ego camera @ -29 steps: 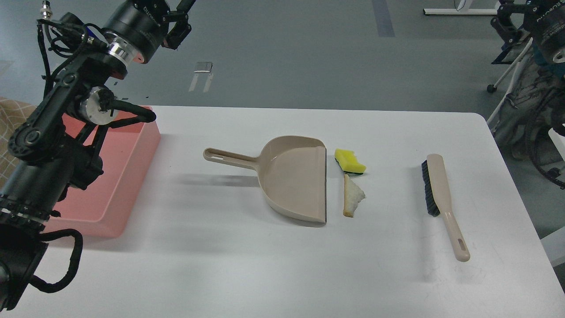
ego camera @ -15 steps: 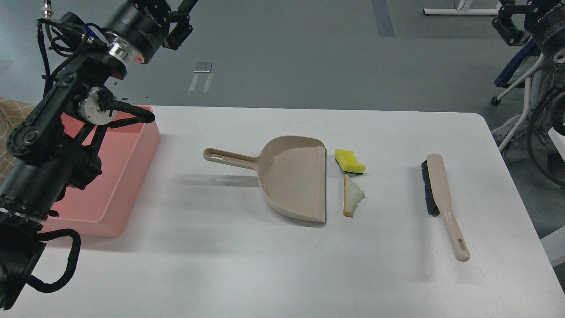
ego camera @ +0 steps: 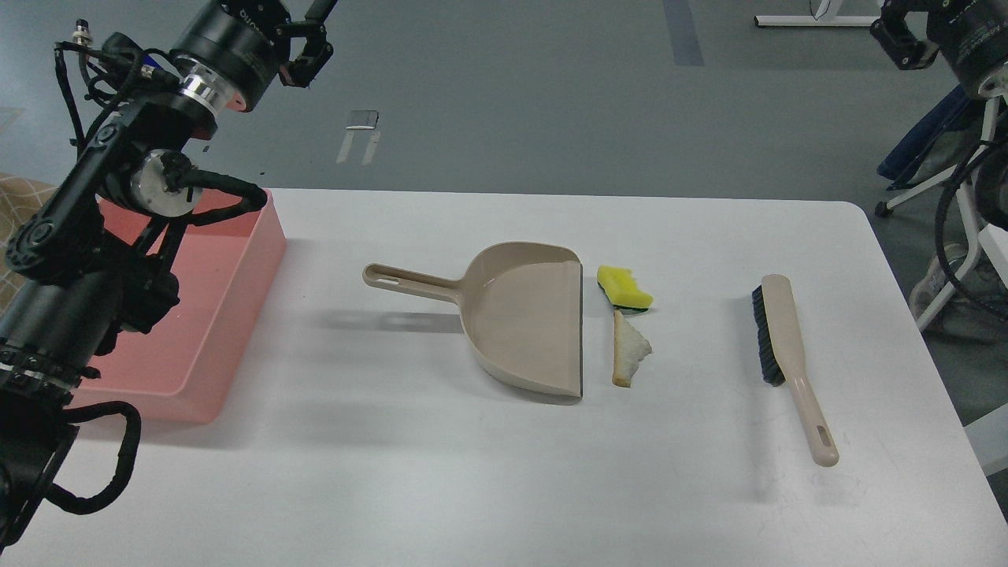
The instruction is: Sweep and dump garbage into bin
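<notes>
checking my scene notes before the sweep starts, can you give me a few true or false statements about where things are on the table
1. The bright yellow sponge piece and white bread wedge lie inside the beige plastic dustpan. False: both lie on the white table, just right of its open edge.
2. The beige brush with dark bristles lies right of the scraps. True.
3. The large pink plastic tub sits at the table's left edge. True.
4. The left gripper holds the dustpan's handle. False: it is raised, far from it.

Both pincers run past the top edge; arm hides the bin's (ego camera: 236, 315) left part.
</notes>
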You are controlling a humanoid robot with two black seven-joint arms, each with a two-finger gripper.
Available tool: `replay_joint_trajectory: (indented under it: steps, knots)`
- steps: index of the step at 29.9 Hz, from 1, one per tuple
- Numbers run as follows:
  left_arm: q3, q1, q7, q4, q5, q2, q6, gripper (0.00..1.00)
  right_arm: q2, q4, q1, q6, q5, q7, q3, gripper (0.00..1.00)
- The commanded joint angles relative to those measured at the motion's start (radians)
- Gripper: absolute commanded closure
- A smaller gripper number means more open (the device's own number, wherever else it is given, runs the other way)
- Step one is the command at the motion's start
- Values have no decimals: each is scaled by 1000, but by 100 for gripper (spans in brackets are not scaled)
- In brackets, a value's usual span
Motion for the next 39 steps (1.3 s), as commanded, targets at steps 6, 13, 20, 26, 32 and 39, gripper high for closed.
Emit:
replay_joint_trajectory:
  steps: [6, 13, 20, 26, 32, 39]
  knots:
    - [21, -21, 129, 7, -1, 1, 15, 2, -9, 3, 21, -3, -7, -8, -47, 0]
    - [22, -30, 11, 52, 5, 18, -8, 2, 2, -4, 10, -11, -10, -16, -50, 0]
    - [38, -35, 5, 52, 14, 19, -3, 2, 13, 5, 4, -11, -4, -15, -56, 0]
    - [81, -33, -22, 47, 12, 14, -3, 2, -13, 10, -11, 3, -6, 1, -55, 0]
    - [81, -23, -29, 29, 9, 1, -9, 1, -45, 43, -27, 5, -6, 4, -55, 0]
    - [177, -4, -19, -125, 18, 85, -17, 1, -50, 49, -42, 5, -10, 4, -55, 0]
